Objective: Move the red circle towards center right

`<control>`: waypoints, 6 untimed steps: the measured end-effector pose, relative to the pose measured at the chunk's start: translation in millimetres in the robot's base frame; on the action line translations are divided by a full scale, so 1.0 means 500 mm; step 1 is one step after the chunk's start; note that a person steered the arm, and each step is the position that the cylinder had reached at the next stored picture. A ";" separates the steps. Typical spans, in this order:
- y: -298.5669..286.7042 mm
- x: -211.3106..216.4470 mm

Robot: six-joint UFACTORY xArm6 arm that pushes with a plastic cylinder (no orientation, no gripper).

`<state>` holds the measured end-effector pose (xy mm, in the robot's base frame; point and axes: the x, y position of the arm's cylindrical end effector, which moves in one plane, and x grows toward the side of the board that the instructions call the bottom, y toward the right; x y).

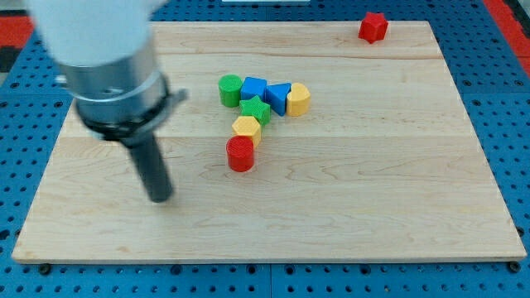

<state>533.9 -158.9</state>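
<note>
The red circle is a short red cylinder standing a little left of the board's centre. It touches a yellow block just above it. My tip is on the board to the view's left of the red circle and slightly lower, well apart from it. The dark rod rises from the tip to the grey arm body at the view's top left.
Above the yellow block sit a green star-like block, a green cylinder, a blue block, a blue triangle and a yellow heart-shaped block. A red block sits at the board's top right edge.
</note>
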 end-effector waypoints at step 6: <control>0.255 -0.094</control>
<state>486.7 -31.3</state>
